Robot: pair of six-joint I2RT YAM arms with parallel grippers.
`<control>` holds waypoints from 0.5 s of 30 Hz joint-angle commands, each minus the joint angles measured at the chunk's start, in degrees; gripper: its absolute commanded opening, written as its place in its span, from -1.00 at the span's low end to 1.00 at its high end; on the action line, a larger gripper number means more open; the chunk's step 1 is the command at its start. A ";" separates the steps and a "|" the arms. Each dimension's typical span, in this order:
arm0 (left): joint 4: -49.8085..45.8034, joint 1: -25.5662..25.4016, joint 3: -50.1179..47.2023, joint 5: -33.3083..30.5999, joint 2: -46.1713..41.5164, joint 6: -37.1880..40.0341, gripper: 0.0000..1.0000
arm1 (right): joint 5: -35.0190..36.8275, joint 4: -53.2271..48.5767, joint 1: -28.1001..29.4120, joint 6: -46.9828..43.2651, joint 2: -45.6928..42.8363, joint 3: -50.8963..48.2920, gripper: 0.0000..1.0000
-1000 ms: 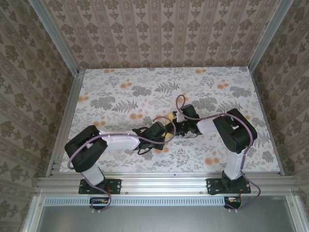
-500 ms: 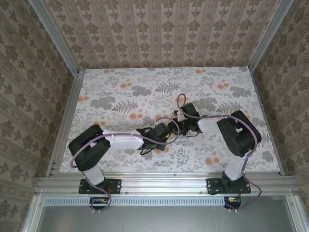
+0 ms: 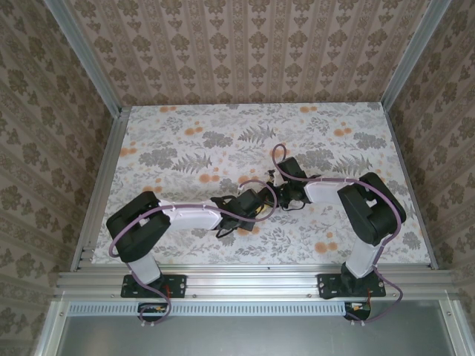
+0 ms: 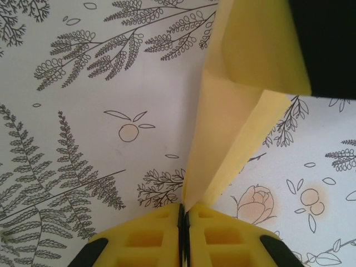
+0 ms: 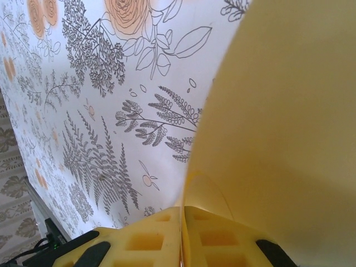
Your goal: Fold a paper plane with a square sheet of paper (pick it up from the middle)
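This looks like a robot laboratory cell, not a home. The counter [image 3: 185, 156] with printed flowers is closed in by wallpapered walls [image 3: 245, 52] set in an aluminium frame [image 3: 85, 55]. Two robot arms [image 3: 185, 216] are bolted to a metal rail [image 3: 252, 283] along the bottom of the frame.

My left arm [image 3: 185, 216] and right arm [image 3: 326, 191] have black joints and white links, with purple cables [image 3: 276, 159] looping along. My finger pads [image 4: 150, 239] are yellow, with square hollows, it seems.
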 commanded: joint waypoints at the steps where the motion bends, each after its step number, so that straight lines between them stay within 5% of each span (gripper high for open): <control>1: -4.16 -0.33 0.61 -1.84 1.45 -0.83 -0.75 | 2.21 -2.42 0.42 0.26 -0.56 0.20 -0.81; 15: -4.49 -0.58 1.32 -2.31 2.34 -1.60 -0.71 | 3.37 -1.31 1.32 3.27 -2.16 -1.31 -0.80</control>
